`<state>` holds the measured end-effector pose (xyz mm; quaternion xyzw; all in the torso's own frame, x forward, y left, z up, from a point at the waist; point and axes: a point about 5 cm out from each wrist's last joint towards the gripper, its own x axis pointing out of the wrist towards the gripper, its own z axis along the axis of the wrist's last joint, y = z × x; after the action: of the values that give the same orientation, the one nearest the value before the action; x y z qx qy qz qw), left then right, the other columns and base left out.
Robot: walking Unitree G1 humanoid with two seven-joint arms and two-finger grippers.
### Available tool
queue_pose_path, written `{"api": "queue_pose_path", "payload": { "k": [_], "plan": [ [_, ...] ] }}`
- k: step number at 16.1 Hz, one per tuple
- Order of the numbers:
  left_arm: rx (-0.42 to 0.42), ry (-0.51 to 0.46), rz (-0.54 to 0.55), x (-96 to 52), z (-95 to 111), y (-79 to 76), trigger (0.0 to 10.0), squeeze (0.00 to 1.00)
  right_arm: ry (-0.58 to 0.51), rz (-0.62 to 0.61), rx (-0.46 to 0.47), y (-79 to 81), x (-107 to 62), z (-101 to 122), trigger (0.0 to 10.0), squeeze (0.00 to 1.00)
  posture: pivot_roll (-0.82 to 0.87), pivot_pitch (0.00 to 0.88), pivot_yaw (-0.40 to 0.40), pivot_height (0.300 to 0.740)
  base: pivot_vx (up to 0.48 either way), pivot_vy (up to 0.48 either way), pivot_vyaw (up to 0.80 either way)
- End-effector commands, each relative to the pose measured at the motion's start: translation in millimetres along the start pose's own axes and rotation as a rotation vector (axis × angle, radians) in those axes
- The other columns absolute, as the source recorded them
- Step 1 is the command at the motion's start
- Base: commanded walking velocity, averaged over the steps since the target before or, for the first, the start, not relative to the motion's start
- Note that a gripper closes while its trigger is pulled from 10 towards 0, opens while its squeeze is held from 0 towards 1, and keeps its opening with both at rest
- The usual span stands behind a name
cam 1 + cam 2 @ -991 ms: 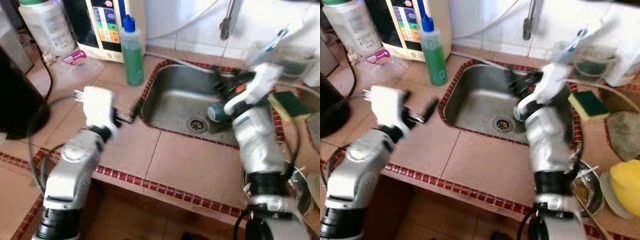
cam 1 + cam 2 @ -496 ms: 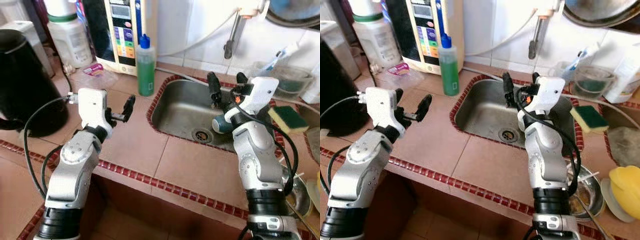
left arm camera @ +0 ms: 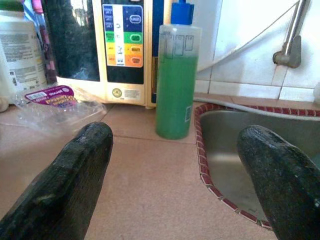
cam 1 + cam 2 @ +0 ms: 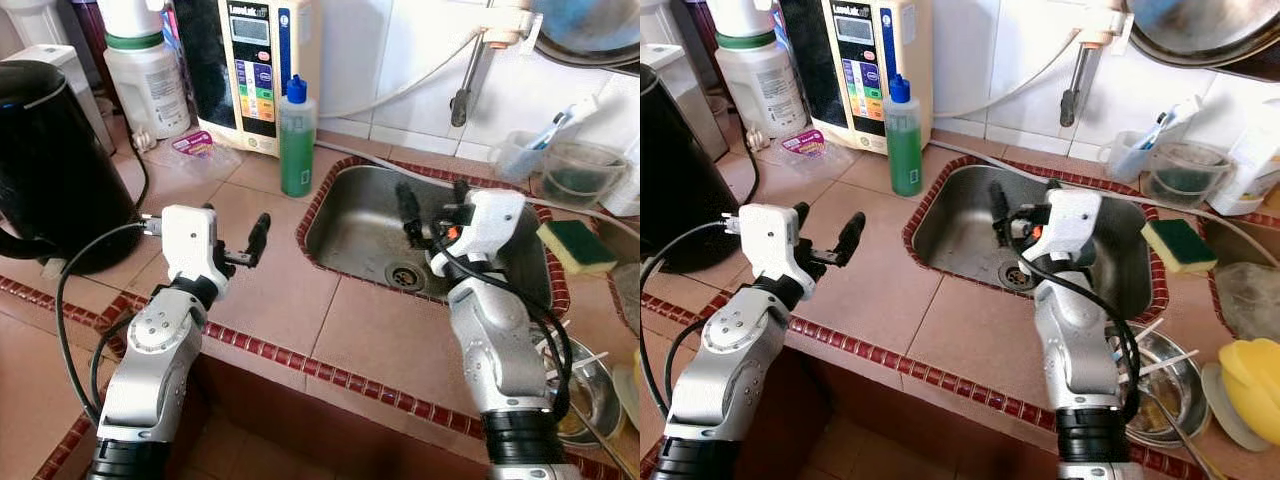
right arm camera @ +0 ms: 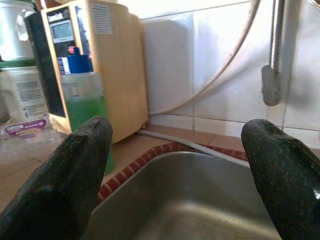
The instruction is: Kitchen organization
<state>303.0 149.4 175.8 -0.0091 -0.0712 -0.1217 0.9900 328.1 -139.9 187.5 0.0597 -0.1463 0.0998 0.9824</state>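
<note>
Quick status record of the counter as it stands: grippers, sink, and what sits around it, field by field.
left gripper: open, above the tiled counter, holding nothing
right gripper: open, over the steel sink, holding nothing
green dish-soap bottle with blue cap: upright at the sink's left corner
black electric kettle: far left of the counter
yellow-green sponge: right of the sink
steel bowl: front right, with utensils inside

Home kitchen, steel sink (image 4: 360, 225), tiled counter (image 4: 370, 340), kettle (image 4: 50, 160)
</note>
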Motion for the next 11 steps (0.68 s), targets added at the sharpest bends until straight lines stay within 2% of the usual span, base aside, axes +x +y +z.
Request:
{"api": "queue_pose_path", "payload": {
  "k": [1, 5, 8, 11],
  "plan": [
    [0.015, -0.02, 0.004, 0.4, 3.0, 1.8, 10.0, 0.0, -0.036, 0.009, -0.011, 1.5, 0.9, 7.8, 10.0, 0.0, -0.06, 0.0, -0.004, 0.74, 0.0, 0.0, 0.0],
    [0.011, -0.054, -0.005, 2.3, 9.5, 5.2, 10.0, 0.0, -0.032, 0.012, -0.052, 0.8, 3.8, 9.3, 10.0, 0.0, -0.06, 0.0, -0.01, 0.74, 0.0, 0.0, 0.0],
    [-0.057, -0.061, 0.018, 0.3, 8.3, 6.4, 10.0, 0.0, -0.035, 0.001, -0.053, -1.9, 3.2, 10.5, 10.0, 0.0, -0.06, 0.0, -0.01, 0.74, 0.0, 0.0, 0.0],
    [-0.046, -0.045, 0.016, -0.6, 7.7, 5.6, 10.0, 0.0, -0.028, -0.008, -0.055, -4.1, 2.6, 9.4, 10.0, 0.0, -0.06, 0.0, -0.008, 0.74, 0.0, 0.0, 0.0]
  ]
}}
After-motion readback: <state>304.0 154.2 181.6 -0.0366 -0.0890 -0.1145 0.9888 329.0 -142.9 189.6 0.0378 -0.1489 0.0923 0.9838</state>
